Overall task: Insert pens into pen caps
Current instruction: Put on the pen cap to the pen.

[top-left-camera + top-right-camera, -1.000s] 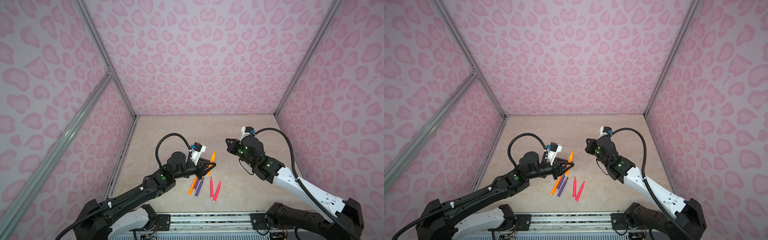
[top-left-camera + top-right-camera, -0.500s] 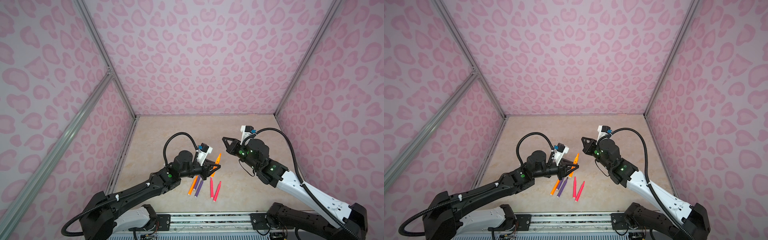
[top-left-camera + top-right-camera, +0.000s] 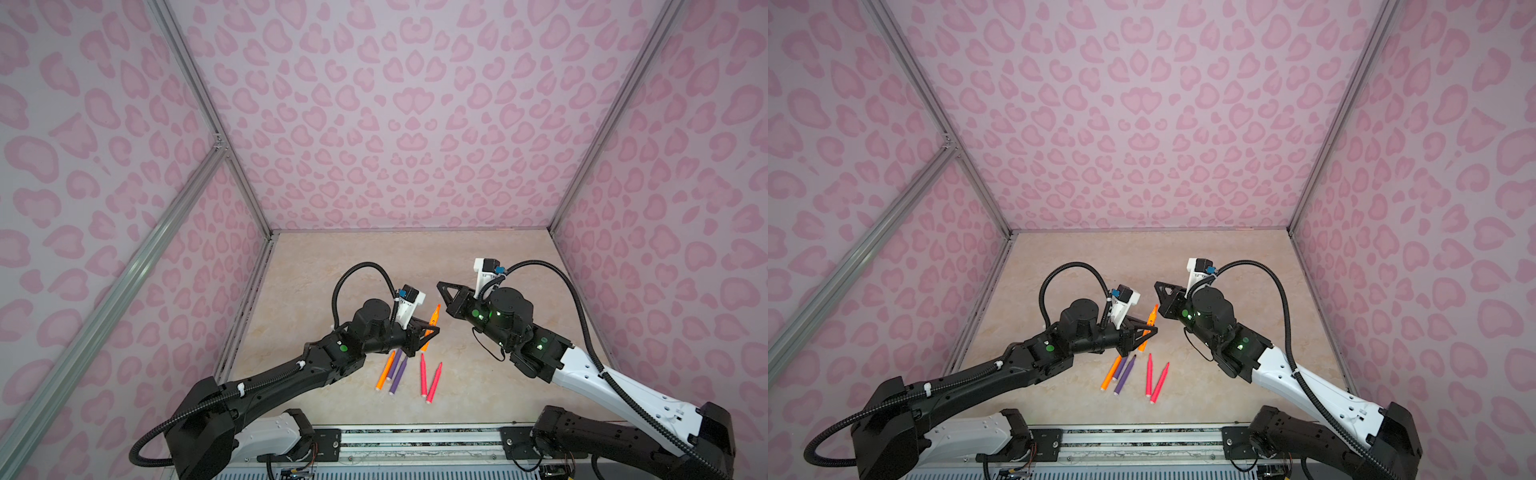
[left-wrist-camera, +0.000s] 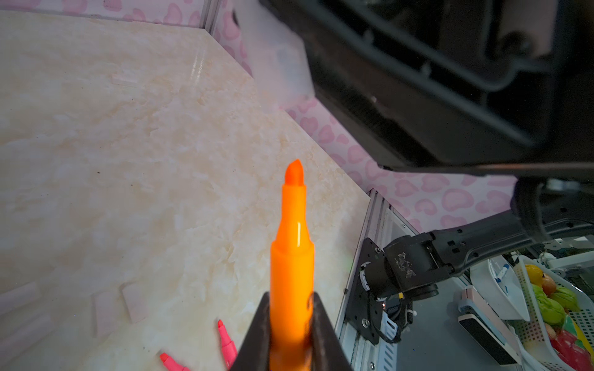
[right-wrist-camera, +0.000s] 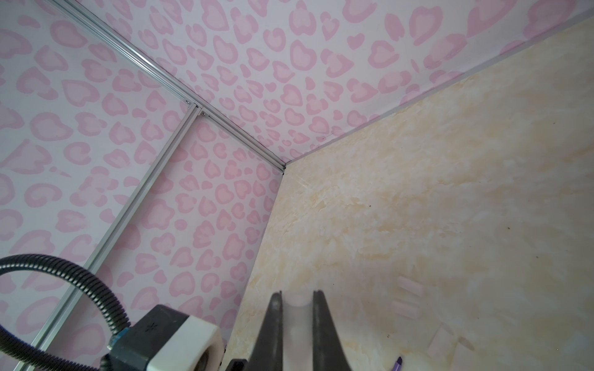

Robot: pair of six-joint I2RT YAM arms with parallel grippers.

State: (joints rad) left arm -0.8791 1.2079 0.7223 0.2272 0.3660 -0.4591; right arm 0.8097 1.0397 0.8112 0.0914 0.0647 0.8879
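Orange pen (image 4: pixel 292 263): clamped by the left jaws at mid-barrel, its tip standing clear beyond them, raised off the counter (image 3: pixel 332 266). Clear cap (image 5: pixel 297 301): pinched between the right jaws' tips, near the pen's tip and apart from it. Loose pens (image 3: pixel 423 374): five, on the counter below the orange pen.

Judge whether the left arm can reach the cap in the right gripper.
Probably yes: the left gripper, holding an orange pen, faces the cap in the right gripper across open air.
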